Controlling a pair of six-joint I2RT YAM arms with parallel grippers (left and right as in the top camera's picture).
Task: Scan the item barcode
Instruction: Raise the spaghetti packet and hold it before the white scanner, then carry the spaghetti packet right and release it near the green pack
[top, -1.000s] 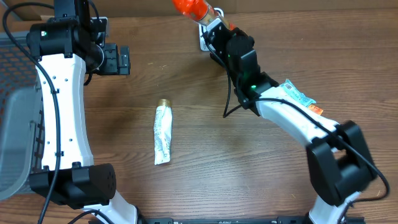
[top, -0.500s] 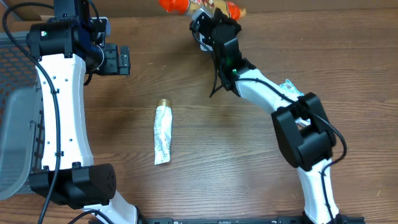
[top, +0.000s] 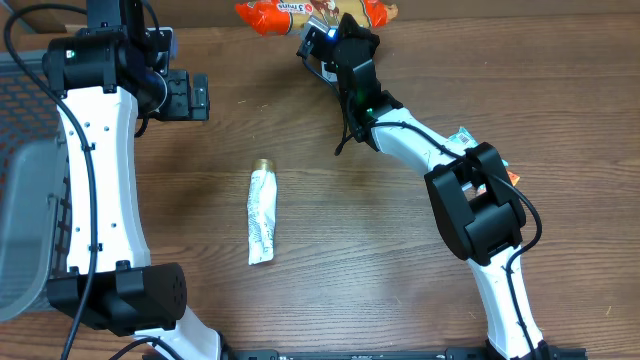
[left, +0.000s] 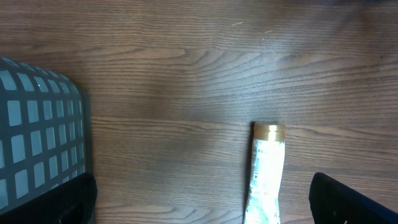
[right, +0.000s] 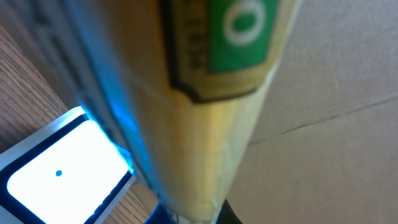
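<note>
Grey mesh of a basket (top: 22, 190) edges the far left of the wooden table (top: 400, 290). Just right of it the left gripper (top: 187, 96) hangs with its jaws released and nothing between them. Its wrist camera looks down on bare wood and on the gold cap of a white tube (top: 262, 215), which lies flat and well apart from either claw.

Further right, at the table's far edge, the right gripper (top: 331, 30) is clenched on an orange packet (top: 268, 13). The packet juts out to the left of the claw, with a yellower stretch showing on its other side. In the right wrist view the packet fills most of the frame, and just beside it the scanner (right: 59, 171) glows white with a blue rim.

The step in hand appears to be the scan itself, with the item held over the reader. No barcode can be made out on the visible face, so the next move likely calls for small wrist turns until the code faces the window.

At the right, a colourful wrapper (top: 478, 152) peeks out beside the right arm.
</note>
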